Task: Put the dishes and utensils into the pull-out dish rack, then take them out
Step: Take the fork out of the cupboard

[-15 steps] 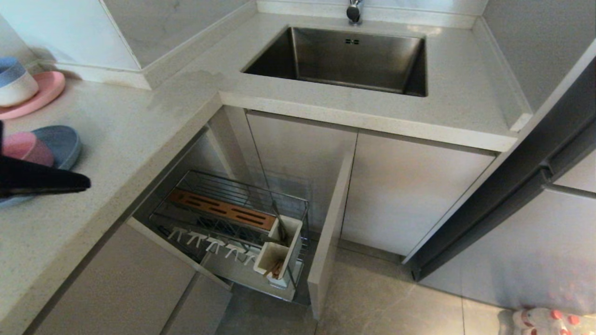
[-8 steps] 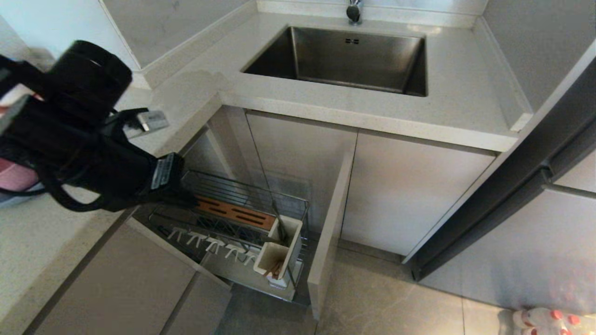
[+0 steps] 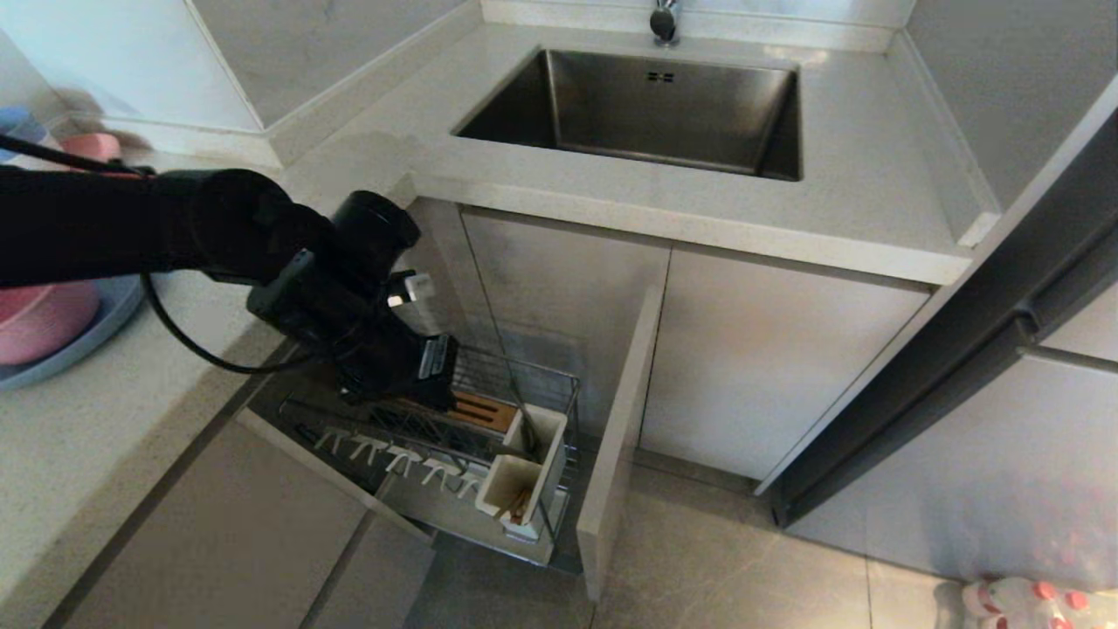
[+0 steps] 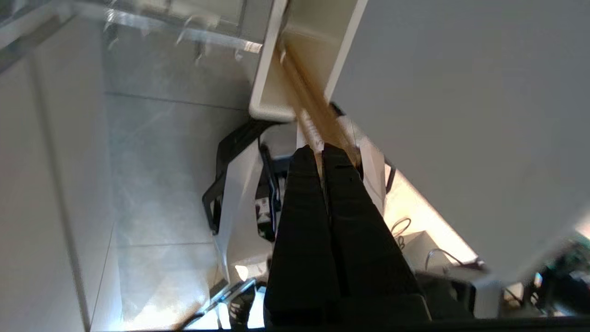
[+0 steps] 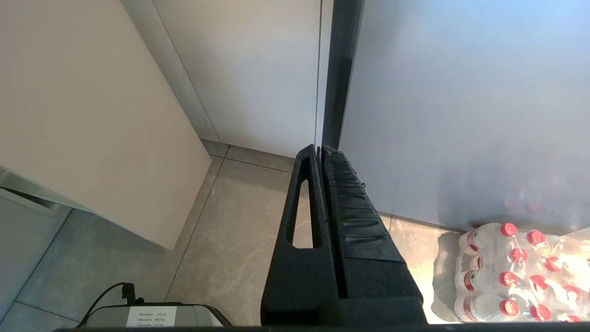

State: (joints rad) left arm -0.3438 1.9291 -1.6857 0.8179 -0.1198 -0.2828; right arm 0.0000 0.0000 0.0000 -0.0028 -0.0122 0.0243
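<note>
The left gripper (image 4: 321, 154) is clamped tight on the chopsticks (image 4: 313, 120) over the pull-out dish rack (image 3: 489, 384) — their tips reach into its white utensil box (image 4: 272, 99); pink bowl (image 3: 39, 319) on blue plate (image 3: 96, 336) sits on the counter (image 3: 105, 419); right gripper (image 5: 320, 152) closed, empty, near the floor.

Much of the brown wooden strip (image 3: 479, 409) of the pull-out dish rack (image 3: 559, 397) is hidden behind the left arm (image 3: 175, 231) at centre left of the head view, and the left gripper's fingertips are covered by its own wrist there. At the left edge, the pink bowl (image 3: 39, 319) and blue plate (image 3: 105, 314) are cut off by the frame and partly masked by the arm. In the left wrist view, the chopsticks (image 4: 313, 120) are blurred, and their lower ends are lost inside the white utensil box (image 4: 272, 69).
</note>
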